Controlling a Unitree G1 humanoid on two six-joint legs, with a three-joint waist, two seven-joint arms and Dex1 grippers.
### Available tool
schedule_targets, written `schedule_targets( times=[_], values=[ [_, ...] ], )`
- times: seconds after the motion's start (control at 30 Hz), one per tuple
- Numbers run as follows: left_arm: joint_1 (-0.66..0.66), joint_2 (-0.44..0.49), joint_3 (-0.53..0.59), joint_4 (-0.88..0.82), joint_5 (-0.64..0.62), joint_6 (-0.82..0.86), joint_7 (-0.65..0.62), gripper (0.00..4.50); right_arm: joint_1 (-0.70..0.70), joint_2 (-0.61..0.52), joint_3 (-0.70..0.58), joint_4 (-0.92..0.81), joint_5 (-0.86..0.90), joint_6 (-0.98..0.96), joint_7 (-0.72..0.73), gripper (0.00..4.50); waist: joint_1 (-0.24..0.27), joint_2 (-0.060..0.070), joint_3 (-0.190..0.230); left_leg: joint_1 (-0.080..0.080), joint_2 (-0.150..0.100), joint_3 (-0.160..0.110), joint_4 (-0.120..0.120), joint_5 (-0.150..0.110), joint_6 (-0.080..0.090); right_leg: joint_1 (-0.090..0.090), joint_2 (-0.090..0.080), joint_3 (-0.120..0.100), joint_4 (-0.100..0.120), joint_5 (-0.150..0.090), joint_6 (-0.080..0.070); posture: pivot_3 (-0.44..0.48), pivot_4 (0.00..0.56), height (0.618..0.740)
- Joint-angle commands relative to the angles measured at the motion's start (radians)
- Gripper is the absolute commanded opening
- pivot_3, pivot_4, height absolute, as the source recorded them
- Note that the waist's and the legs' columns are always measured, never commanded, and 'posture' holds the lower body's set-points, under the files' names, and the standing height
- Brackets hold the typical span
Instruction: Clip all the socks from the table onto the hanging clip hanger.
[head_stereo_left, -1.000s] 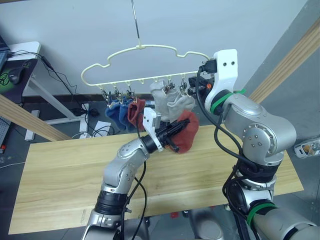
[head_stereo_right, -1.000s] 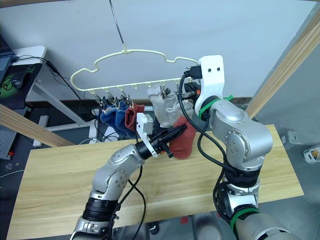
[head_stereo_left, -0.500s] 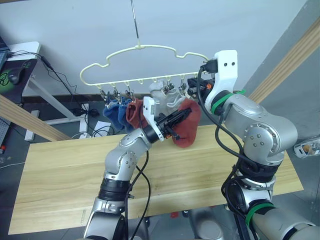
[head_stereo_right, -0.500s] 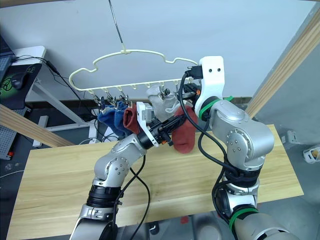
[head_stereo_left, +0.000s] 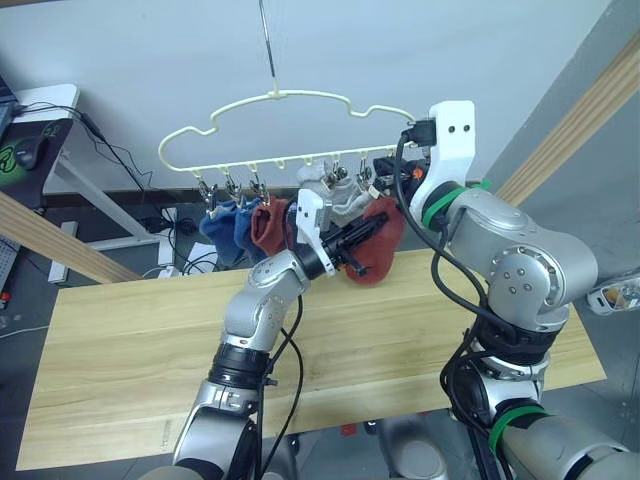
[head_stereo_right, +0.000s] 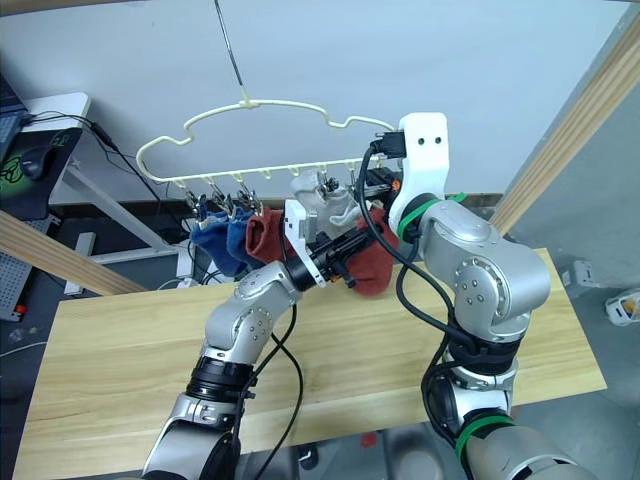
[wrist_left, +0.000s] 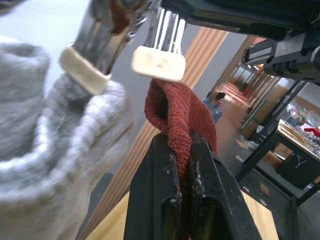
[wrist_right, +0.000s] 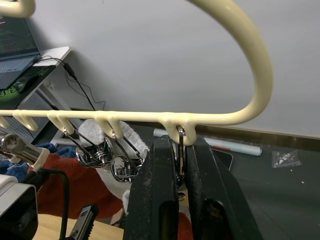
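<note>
My left gripper (head_stereo_left: 370, 232) is shut on a red sock (head_stereo_left: 382, 252) and holds its cuff (wrist_left: 172, 105) up just under a clip's cream pad (wrist_left: 159, 61). That clip is the rightmost on the pale yellow clip hanger (head_stereo_left: 285, 95). My right gripper (wrist_right: 179, 145) is shut on the silver clip (wrist_right: 180, 135) at this right end of the hanger's bar. Two blue socks (head_stereo_left: 222, 222), a red sock (head_stereo_left: 268, 225) and grey socks (head_stereo_left: 335, 198) hang from the other clips. The wooden table (head_stereo_left: 120, 350) lies below both arms.
Thick wooden rails run diagonally at the right (head_stereo_left: 590, 110) and the left (head_stereo_left: 45, 238). A white desk (head_stereo_left: 45, 110) with a mouse stands at the far left. Cables lie on the floor behind the table.
My left gripper has raised the red sock up and to the right, close under the rightmost clip. The right gripper has stayed on that clip.
</note>
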Motion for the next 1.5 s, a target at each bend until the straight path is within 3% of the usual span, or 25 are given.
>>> schedule_targets(
  times=[0.03, 1.23, 1.27, 1.3, 1.5],
  values=[
    [-0.017, -0.015, -0.009, -0.007, 0.018, -0.046, -0.012, 0.02, -0.031, 0.007, -0.004, -0.061, 0.035, -0.004, 0.017, 0.00, -0.005, 0.000, 0.000, 0.000, 0.000, 0.000, 0.000, 0.000, 0.000, 0.000, 0.000, 0.000, 0.000, 0.000, 0.000, -0.269, 0.304, 0.740],
    [-0.068, -0.048, 0.017, 0.067, 0.114, -0.236, 0.036, 0.02, -0.006, -0.074, 0.068, -0.052, 0.033, -0.008, 0.022, 0.00, -0.012, 0.000, 0.000, 0.000, 0.000, 0.000, 0.001, 0.000, 0.000, 0.000, 0.000, 0.000, 0.001, 0.000, 0.000, -0.264, 0.303, 0.740],
    [-0.068, -0.048, 0.016, 0.068, 0.116, -0.239, 0.036, 0.00, -0.005, -0.073, 0.069, -0.052, 0.034, -0.009, 0.022, 0.64, -0.012, 0.000, 0.000, 0.000, 0.000, 0.000, 0.001, 0.000, 0.000, 0.000, 0.000, -0.001, 0.001, 0.000, 0.000, -0.262, 0.303, 0.740],
    [-0.068, -0.048, 0.016, 0.068, 0.118, -0.241, 0.036, 0.00, -0.004, -0.072, 0.068, -0.052, 0.035, -0.009, 0.022, 0.80, -0.011, 0.000, 0.000, 0.000, 0.000, 0.000, 0.001, 0.000, 0.000, 0.000, 0.000, 0.000, 0.001, 0.000, 0.000, -0.262, 0.303, 0.740],
    [-0.072, -0.042, 0.006, 0.073, 0.151, -0.275, 0.043, 0.00, -0.003, -0.065, 0.064, -0.053, 0.039, -0.013, 0.023, 2.91, -0.010, 0.000, -0.001, 0.000, 0.000, 0.000, 0.002, 0.000, 0.000, 0.001, -0.001, -0.001, 0.001, 0.000, 0.000, -0.260, 0.302, 0.740]
  ],
)
